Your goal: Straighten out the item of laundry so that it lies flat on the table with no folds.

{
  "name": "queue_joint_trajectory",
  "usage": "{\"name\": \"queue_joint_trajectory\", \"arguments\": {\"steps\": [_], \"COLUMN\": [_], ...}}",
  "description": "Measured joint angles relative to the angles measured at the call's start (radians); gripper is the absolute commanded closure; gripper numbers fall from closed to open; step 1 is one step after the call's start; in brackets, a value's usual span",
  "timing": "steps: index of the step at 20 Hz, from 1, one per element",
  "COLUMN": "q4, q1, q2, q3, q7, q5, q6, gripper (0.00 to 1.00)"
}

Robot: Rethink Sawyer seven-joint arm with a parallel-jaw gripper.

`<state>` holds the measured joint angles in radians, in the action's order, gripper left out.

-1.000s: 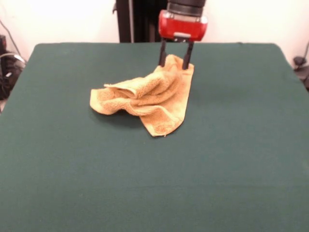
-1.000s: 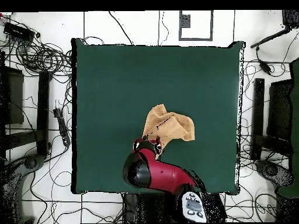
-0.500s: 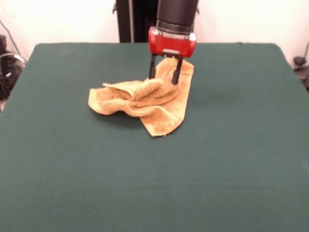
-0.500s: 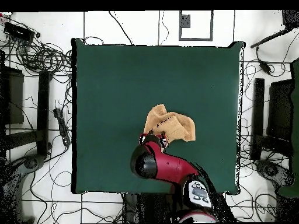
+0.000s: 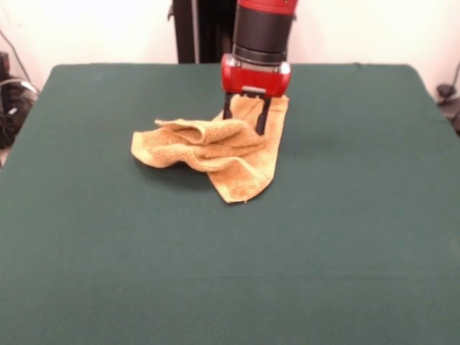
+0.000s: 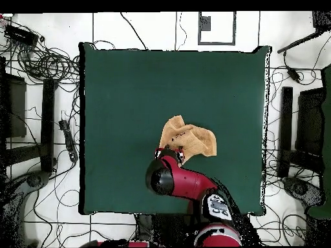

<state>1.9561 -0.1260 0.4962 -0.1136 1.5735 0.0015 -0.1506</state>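
Note:
The mustard-yellow towel (image 5: 215, 147) lies crumpled on the dark green table (image 5: 230, 259), left of centre toward the far side, with a rolled fold across its top and a flap reaching toward the near side. It also shows in the overhead view (image 6: 187, 139). My gripper (image 5: 243, 123) hangs straight down from the red wrist over the towel's far part. Its two black fingers are spread apart and their tips are down at the cloth, one on each side of a raised fold. In the overhead view the arm covers only part of the gripper (image 6: 169, 154).
Cables, stands and equipment lie on the floor round the table in the overhead view. The black pedestal (image 5: 205, 29) stands behind the table's far edge.
The gripper has moved left and toward the near side and come down lower onto the towel. The towel's left part shifted slightly.

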Motion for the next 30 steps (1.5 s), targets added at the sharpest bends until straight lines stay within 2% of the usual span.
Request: {"name": "queue_joint_trajectory", "arguments": {"steps": [1, 18, 30], "q4": [-0.003, 0.002, 0.081], "q1": [0.0, 0.003, -0.015], "q2": [-0.005, 0.004, 0.114], "q3": [0.0, -0.004, -0.04], "q7": [0.0, 0.0, 0.0], "q5": [0.0, 0.0, -0.031], "q6": [0.0, 0.001, 0.001], "gripper": [1.0, 1.0, 1.0]}}
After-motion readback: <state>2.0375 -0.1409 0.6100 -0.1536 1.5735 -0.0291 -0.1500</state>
